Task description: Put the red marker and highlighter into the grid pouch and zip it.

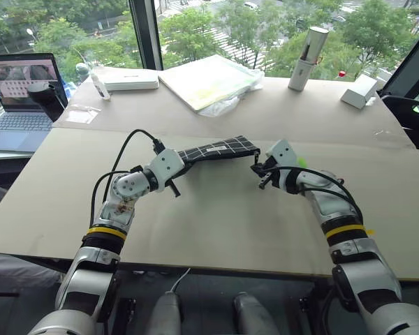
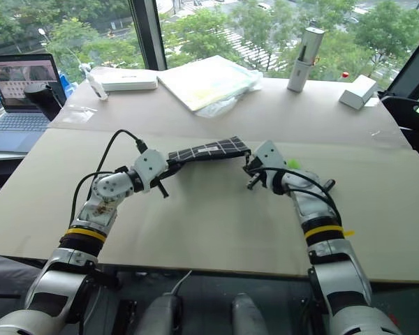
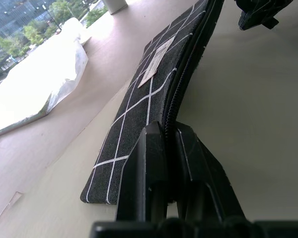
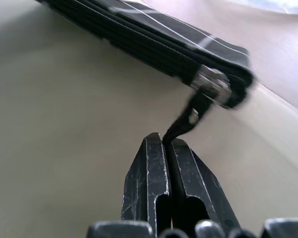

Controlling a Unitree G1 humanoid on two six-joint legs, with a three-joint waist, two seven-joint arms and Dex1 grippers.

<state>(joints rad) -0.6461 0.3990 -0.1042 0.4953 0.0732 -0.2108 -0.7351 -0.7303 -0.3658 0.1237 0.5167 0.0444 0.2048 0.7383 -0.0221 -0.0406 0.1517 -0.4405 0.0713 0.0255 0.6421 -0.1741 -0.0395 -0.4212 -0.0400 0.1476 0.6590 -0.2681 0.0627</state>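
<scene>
flat black fabric grid pouch with white grid lines (image 1: 216, 149) is held up off the beige desk (image 1: 223, 216), stretched between the two hands, roughly level. left hand (image 3: 170, 144) clamped fully closed on the pouch's near end, fingers pinching the fabric right at the zipper edge. right hand (image 4: 168, 144) closed tight on the thin black pull cord (image 4: 186, 121) hanging from the metal zipper slider (image 4: 212, 85), which sits at the pouch's far end by the right hand. zipper teeth look closed along the visible edge in the left wrist view. small white label (image 3: 155, 60) on the pouch face. a bit of light green (image 1: 302, 162) shows on the desk just behind the right hand; can't tell what it is. red marker not identifiable. far side of desk: tall white cylinder (image 1: 307, 58), plastic-wrapped flat white pad (image 1: 209, 80), white box (image 1: 359, 91), laptop (image 1: 22, 98) off the left edge.
</scene>
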